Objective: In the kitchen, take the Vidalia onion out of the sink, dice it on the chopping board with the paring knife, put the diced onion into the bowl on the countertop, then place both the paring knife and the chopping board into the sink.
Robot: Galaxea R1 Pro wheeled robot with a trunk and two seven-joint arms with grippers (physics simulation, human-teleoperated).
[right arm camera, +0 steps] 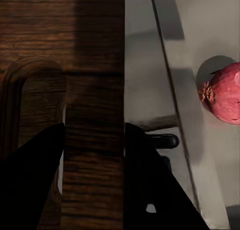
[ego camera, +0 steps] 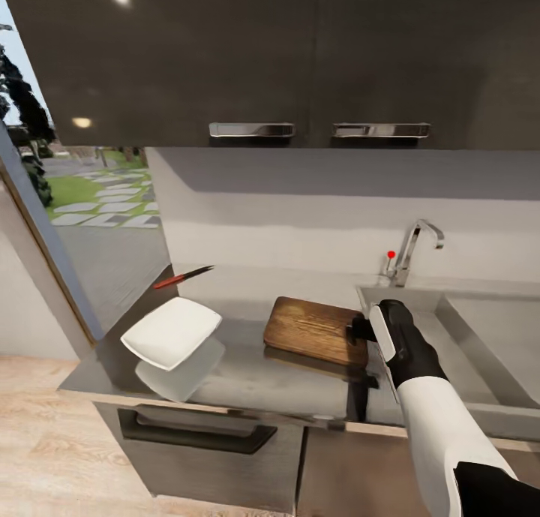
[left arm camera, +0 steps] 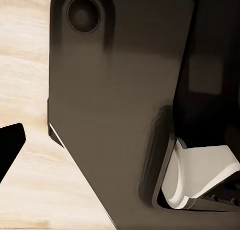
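- Black fingers of the right gripper [right arm camera: 95,177] straddle the edge of the chopping board [right arm camera: 60,64] beside its slot hole: one finger [right arm camera: 30,185] lies over the wood, the other [right arm camera: 150,180] off the board's edge over the grey worktop, so the jaws stand closed on the board's short end.
- From the head camera, the same right gripper [ego camera: 365,329] meets the chopping board [ego camera: 315,329] at the end nearest the sink [ego camera: 480,337], and the board lies flat on the countertop [ego camera: 247,382], just beside the basin.
- A reddish onion [right arm camera: 225,92] rests whole on the steel floor of the sink, seen by the right wrist camera (the head camera's angle hides that part of the basin behind the arm).
- Further out, the bowl [ego camera: 171,332] sits near the counter's left end with nothing in it, and the paring knife [ego camera: 182,277] lies well apart from the board, back near the wall.
- Judged from this, the task is barely begun: the onion is not out of the sink, nothing is diced, and knife and board are not yet due for the sink.
- Left wrist camera looks at a dark robot part and pale wood floor [left arm camera: 25,64]; a black finger tip [left arm camera: 10,145] shows, but whether the left gripper is open cannot be told.
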